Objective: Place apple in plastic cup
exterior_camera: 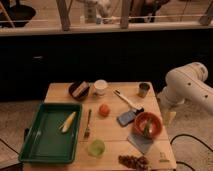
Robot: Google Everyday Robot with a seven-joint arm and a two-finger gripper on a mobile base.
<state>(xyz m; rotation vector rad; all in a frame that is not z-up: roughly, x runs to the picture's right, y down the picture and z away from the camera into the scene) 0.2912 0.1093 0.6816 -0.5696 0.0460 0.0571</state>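
Note:
The apple (104, 109), small and red-orange, sits on the wooden table (60, 92) near its middle. A green translucent plastic cup (96, 147) stands upright near the front edge, below and slightly left of the apple. A white cup (100, 87) stands behind the apple. My white arm (190, 86) comes in from the right. My gripper (169, 116) hangs off the table's right edge, well to the right of the apple and holding nothing that I can see.
A green tray (37, 145) with a yellow item (68, 122) fills the left side. A fork (88, 125), dark bowl (79, 90), metal cup (144, 89), white-handled utensil (127, 100), blue sponge (126, 118), orange bowl (148, 124) and dark red cluster (133, 161) lie around.

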